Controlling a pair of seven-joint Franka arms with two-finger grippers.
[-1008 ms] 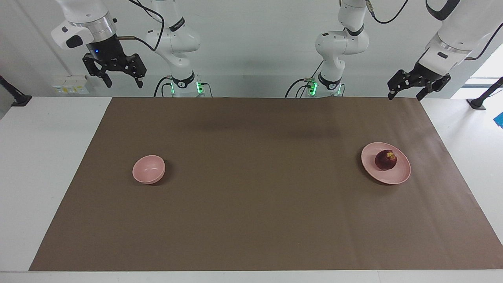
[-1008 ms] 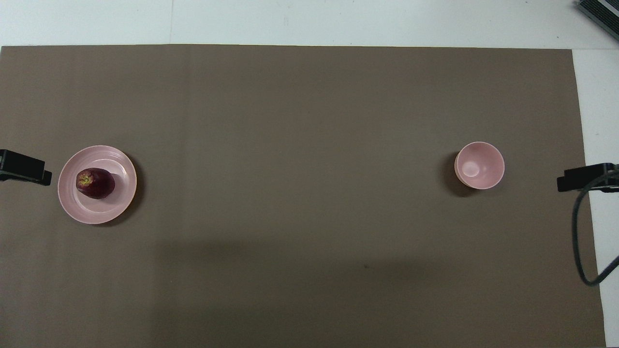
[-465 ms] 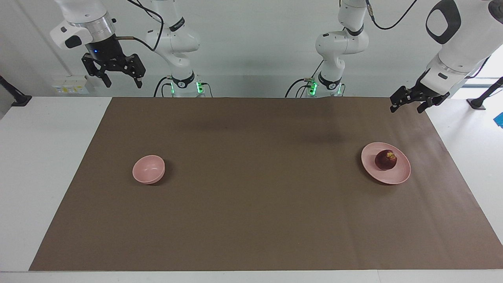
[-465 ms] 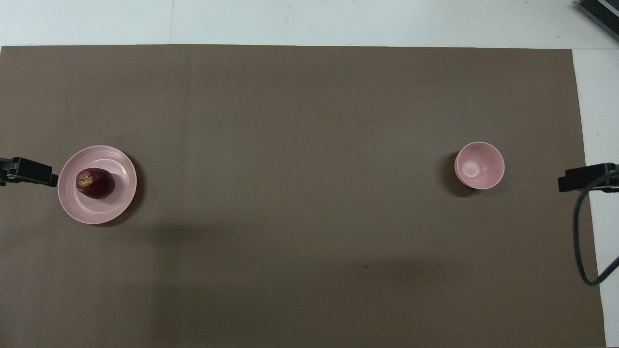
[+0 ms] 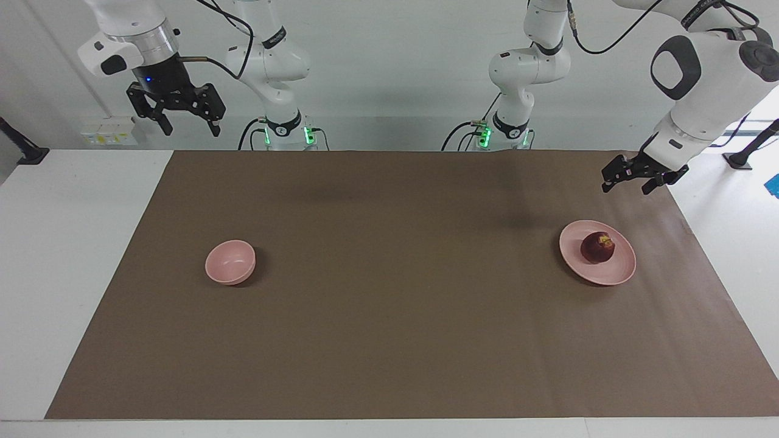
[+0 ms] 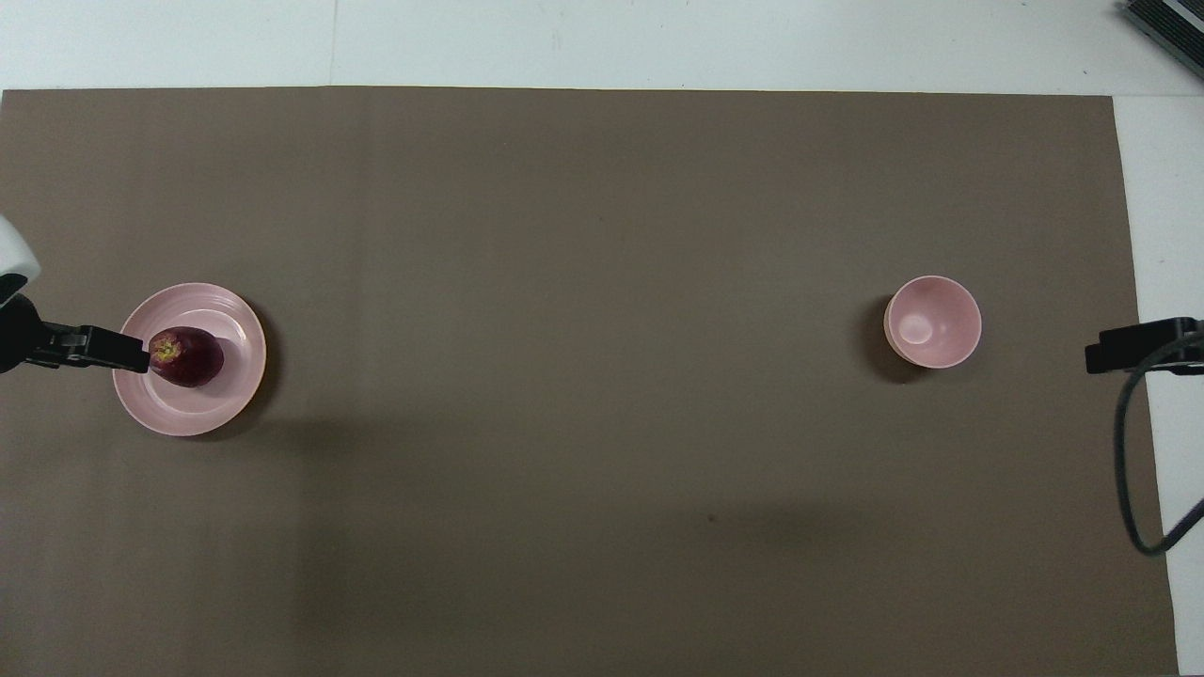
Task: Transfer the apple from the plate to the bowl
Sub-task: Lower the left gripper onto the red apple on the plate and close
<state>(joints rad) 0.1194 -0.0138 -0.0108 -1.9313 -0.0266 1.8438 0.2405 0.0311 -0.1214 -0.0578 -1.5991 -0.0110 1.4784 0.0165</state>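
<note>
The dark red apple [image 5: 597, 247] lies on the wide pale pink plate [image 5: 611, 275] toward the left arm's end of the table. It also shows in the overhead view [image 6: 191, 357] on the plate [image 6: 202, 410]. The small deep pink bowl [image 5: 230, 261] [image 6: 932, 322] stands empty toward the right arm's end. My left gripper [image 5: 625, 186] [image 6: 130, 350] is open and empty, raised over the plate's outer rim, apart from the apple. My right gripper [image 5: 191, 129] [image 6: 1129, 346] is open and empty, and waits high over the table's edge at its own end.
A brown mat [image 5: 389, 316] covers most of the white table [image 5: 73, 243]; plate and bowl both stand on it, wide apart. A black cable [image 6: 1129, 470] hangs by the right gripper. Both arm bases stand at the robots' edge.
My left gripper has come down and moved in toward the plate, from beside the plate to over the plate's rim. The right gripper, apple, plate and bowl have not moved.
</note>
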